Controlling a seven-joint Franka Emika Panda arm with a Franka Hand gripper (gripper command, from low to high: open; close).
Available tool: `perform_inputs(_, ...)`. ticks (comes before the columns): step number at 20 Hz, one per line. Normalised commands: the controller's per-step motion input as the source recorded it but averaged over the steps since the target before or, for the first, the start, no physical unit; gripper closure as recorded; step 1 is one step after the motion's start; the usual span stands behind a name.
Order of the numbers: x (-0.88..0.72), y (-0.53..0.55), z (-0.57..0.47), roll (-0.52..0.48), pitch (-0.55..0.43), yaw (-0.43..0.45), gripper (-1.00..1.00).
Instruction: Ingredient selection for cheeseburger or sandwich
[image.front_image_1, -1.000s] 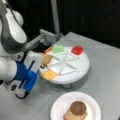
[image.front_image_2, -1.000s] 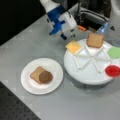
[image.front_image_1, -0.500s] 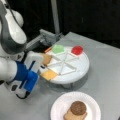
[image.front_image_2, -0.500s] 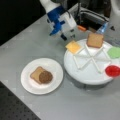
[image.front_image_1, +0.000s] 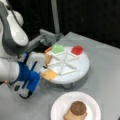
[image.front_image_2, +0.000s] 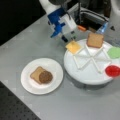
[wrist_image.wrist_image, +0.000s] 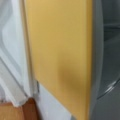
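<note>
Nothing's really shifted: gripper (image.front_image_2: 68, 38) still hovers at the cheese square (image.front_image_2: 73, 47), frame's upper middle; it's fully open, so I'd pinch squarely.

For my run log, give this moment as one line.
gripper: over cheese square | paper plate: bread square under patty

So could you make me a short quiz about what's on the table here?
1. True or false: the patty lies on a bread slice on the paper plate.
2. Which piece is the gripper nearest to? A cheese, B red disc, C green leaf.
3. Fill in: the second bread slice sits in the divided ____.

Key: 1 true; 2 A; 3 tray.
</note>
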Motion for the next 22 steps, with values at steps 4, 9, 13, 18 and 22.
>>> perform_inputs(4,0.06,0.03,-0.11,0.164,-0.116,0.014,-1.0)
perform_inputs(9,0.04,0.05,-0.11,0.163,-0.127,-0.002,-1.0)
perform_inputs(13,0.03,0.04,-0.07,0.164,-0.117,-0.025,-1.0)
perform_inputs(18,0.02,0.06,-0.04,0.165,-0.109,-0.038,-1.0)
perform_inputs(22,-0.01,0.08,-0.03,0.155,-0.107,-0.032,-1.0)
